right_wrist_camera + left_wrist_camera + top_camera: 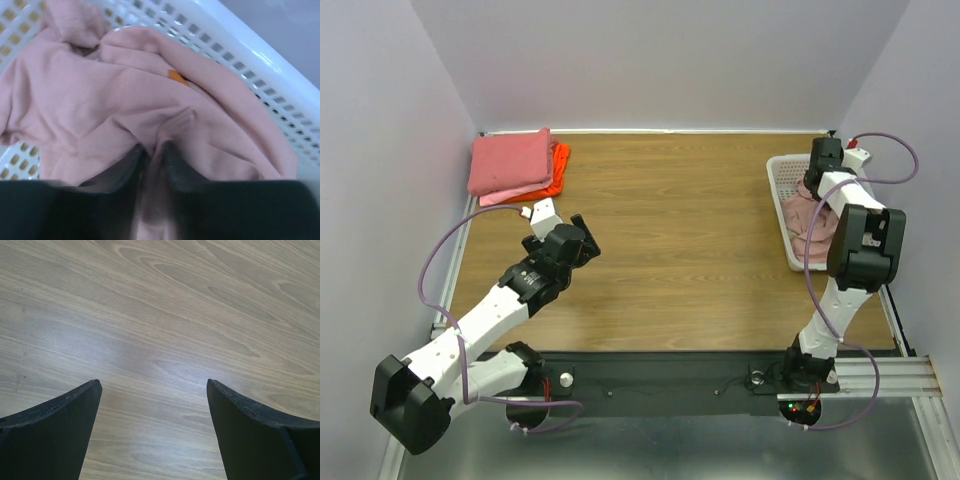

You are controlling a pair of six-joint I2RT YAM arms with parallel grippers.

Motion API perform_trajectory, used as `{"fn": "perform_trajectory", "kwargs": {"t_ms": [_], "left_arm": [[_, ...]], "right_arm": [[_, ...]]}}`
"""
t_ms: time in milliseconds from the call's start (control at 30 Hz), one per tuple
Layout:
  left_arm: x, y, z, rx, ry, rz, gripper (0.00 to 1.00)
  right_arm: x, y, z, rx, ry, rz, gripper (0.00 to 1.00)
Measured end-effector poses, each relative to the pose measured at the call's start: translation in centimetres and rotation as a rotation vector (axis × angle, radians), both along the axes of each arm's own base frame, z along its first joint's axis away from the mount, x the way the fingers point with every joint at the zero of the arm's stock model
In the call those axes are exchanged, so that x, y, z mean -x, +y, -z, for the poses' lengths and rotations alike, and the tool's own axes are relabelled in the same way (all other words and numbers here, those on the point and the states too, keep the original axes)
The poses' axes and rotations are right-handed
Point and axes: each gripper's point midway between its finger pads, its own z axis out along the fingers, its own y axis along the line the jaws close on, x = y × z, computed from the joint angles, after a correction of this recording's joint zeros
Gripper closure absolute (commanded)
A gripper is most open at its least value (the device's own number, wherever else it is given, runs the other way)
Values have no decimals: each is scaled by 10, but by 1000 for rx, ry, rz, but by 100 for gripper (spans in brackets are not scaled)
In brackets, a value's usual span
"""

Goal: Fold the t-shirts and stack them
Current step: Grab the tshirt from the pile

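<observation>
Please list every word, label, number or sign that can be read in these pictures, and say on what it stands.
None can be read. The small orange patch on the pink t-shirt shows no letters; the folded t-shirts and the basket show no print.

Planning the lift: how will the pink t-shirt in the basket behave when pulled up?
Probably floppy: the pink t-shirt lies crumpled in folds, so it should drape from the right gripper. Thin cloth, so likely light. It might drag on the basket.

Overhead view spans table (700,260); wrist views look close.
</observation>
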Motion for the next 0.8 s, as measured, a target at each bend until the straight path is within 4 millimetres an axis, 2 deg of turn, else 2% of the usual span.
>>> {"fn": "perform_trajectory", "kwargs": {"t_ms": [33, 67, 233, 333, 400, 467, 500, 600, 633, 733, 767, 800], "left_arm": [[0, 1, 0, -2, -1, -3, 1], [0, 2, 0, -5, -2, -7, 2], [0, 6, -2, -14, -6, -24, 1], [1, 7, -6, -3, -18, -27, 2], [3, 8, -10, 10, -29, -30, 1], [4, 9, -15, 27, -44, -34, 2], [5, 9, -18, 37, -53, -34, 2], [6, 9, -27, 65, -78, -33, 2], [7, 9, -29, 73, -84, -31, 2], [8, 9, -34, 93, -100, -26, 2], [9, 8, -37, 102, -106, -24, 2], [10, 8, -38, 107, -110, -24, 1]], "right_arm": [[2, -3, 0, 9, 8, 10, 97], [4, -4, 1, 13, 14, 13, 100], [6, -7, -9, 22, 1, 20, 100], [11, -4, -35, 18, -44, 10, 100], [14, 0, -71, 18, -126, -5, 100], [21, 7, -122, 17, -245, -36, 100], [22, 10, -138, 13, -280, -52, 100], [30, 23, -224, 19, -490, -123, 100], [36, 28, -259, 24, -569, -154, 100], [44, 43, -325, 28, -722, -232, 100], [44, 56, -355, 11, -792, -307, 100], [44, 64, -376, 5, -841, -358, 100]]}}
